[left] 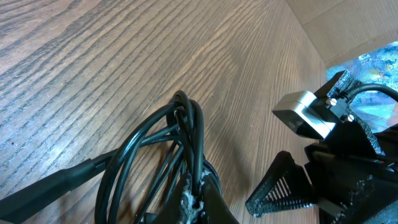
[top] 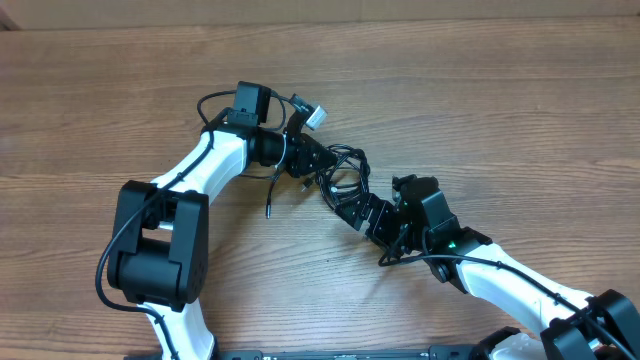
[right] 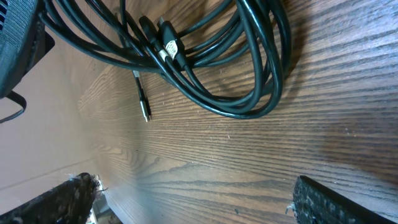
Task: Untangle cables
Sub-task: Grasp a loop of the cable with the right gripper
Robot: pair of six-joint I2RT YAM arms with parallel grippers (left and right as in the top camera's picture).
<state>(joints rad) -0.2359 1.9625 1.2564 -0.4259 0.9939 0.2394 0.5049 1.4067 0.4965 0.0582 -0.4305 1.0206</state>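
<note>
No writing can be read in any view

Nothing legible stands on the worktop (top: 90,80) or on the cables (right: 249,93). The closest thing to a label is a pale band (right: 169,47) on one plug in the middle of the bundle, seen from the right wrist. Its marks are too small and blurred to make out. The only sign showing is a small green light (top: 452,243), lit on the wrist of the right arm (top: 505,275), near right in the overhead view.

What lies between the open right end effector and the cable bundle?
Between the right end effector and the cables the right wrist view shows only bare wooden table.
</note>
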